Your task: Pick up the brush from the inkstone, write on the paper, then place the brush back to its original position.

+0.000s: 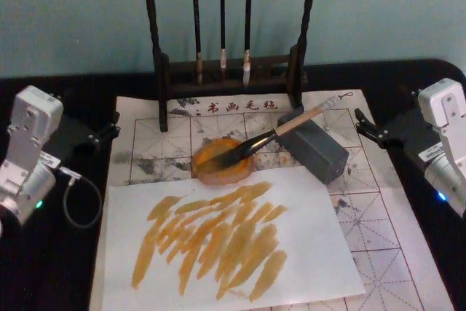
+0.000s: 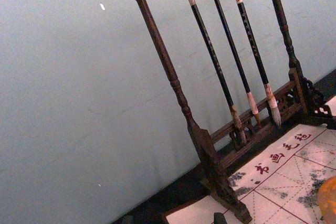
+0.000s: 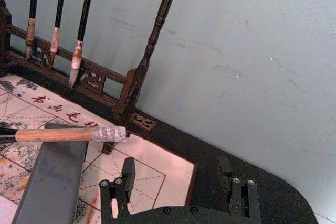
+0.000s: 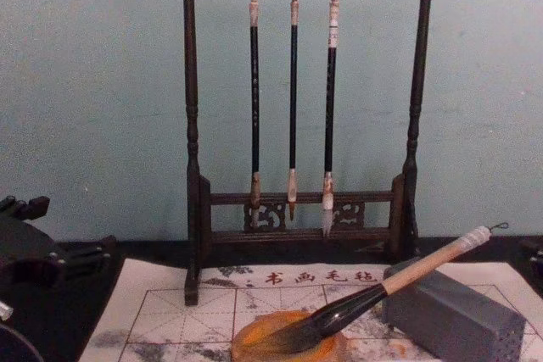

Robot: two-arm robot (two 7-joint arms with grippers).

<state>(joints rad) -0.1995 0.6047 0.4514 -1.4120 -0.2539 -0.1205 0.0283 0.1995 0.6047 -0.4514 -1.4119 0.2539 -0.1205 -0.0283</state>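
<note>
The brush (image 1: 277,136) lies at a slant. Its pale handle rests on the dark grey inkstone block (image 1: 320,149), and its dark tuft sits in a round orange dish (image 1: 211,172). The chest view shows the same brush (image 4: 399,277) on the block (image 4: 458,315). The red-grid paper (image 1: 378,223) covers the table's middle, and a white sheet (image 1: 313,238) with orange strokes lies on it. My left gripper (image 1: 109,127) is open at the paper's left edge. My right gripper (image 1: 364,125) is open at the right edge, its fingers (image 3: 123,182) spread wide with the brush handle (image 3: 63,135) ahead of them.
A dark wooden rack (image 4: 191,125) stands at the back of the paper, and three thin brushes (image 4: 293,99) hang from it. A loose cable (image 1: 73,202) loops by my left arm. The black table (image 1: 58,267) ends at a pale blue wall.
</note>
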